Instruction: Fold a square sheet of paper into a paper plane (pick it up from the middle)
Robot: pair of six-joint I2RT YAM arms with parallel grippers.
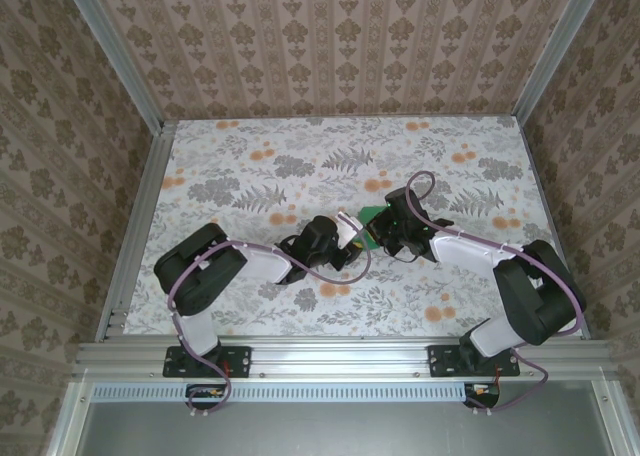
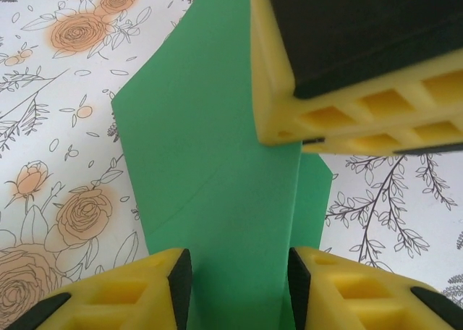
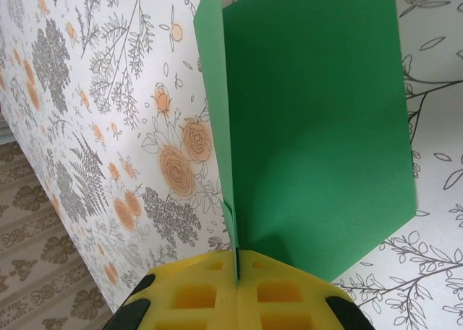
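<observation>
Square sheet of paper [image 3: 311, 127]: green, thin, partly folded, near centre of counter [image 3: 108, 127], between both arms. Right gripper [image 3: 237, 261]: fingers clamped on creased edge. Left gripper [image 2: 235, 283]: fingers apart, straddling flap, no pinch seen. Judged light, floppy, easily creased or torn; best pinched gently along fold line.

Centre is jammed: left claw [image 1: 355, 238] and right claw [image 1: 380, 228] nose to nose at the green paper [image 1: 374, 214], no pass between. Far half of the surface [image 1: 300, 146] open, plus the near strip between the arm bases. Walls [image 1: 330, 46] box three sides.
</observation>
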